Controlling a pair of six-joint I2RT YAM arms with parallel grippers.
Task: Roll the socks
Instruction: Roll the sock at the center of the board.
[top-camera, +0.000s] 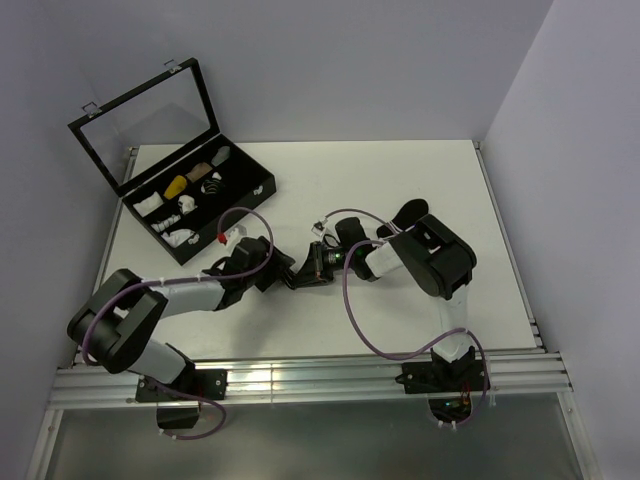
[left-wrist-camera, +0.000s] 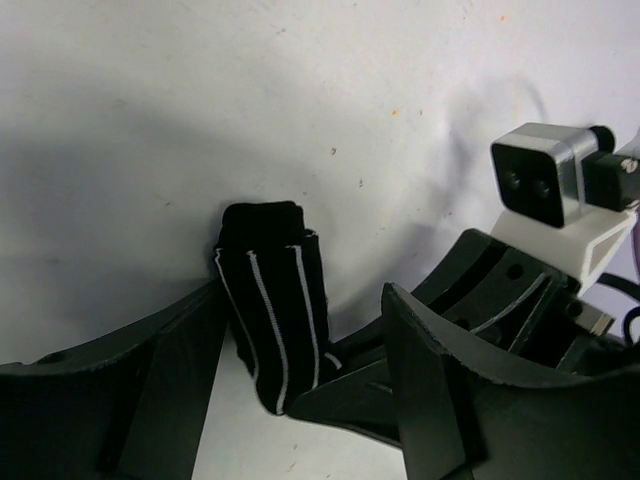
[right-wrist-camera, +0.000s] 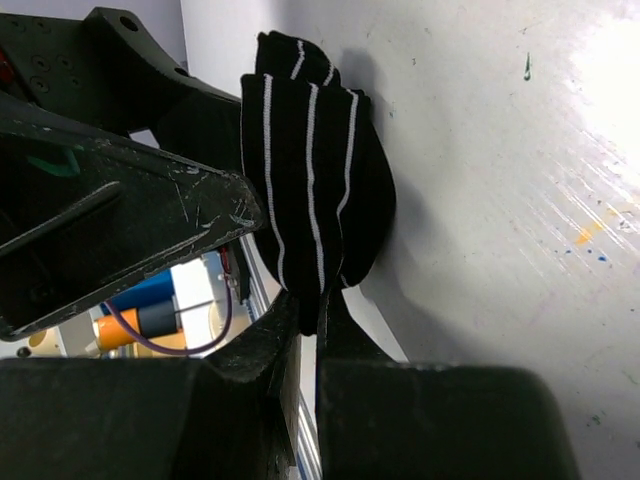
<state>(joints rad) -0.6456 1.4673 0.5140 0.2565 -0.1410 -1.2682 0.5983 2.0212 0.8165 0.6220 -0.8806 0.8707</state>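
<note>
Your right jaws pinch one end of the socks (right-wrist-camera: 310, 170), your left jaws stand open around them; they look soft and limp, so grip the thick middle.

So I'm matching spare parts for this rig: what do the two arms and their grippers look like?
The left arm and right arm look alike: black joints with a white link between them. A purple cable loops along each. The left gripper's fingers are broad and matte black. A small silver-and-black camera sits at the right wrist.
</note>
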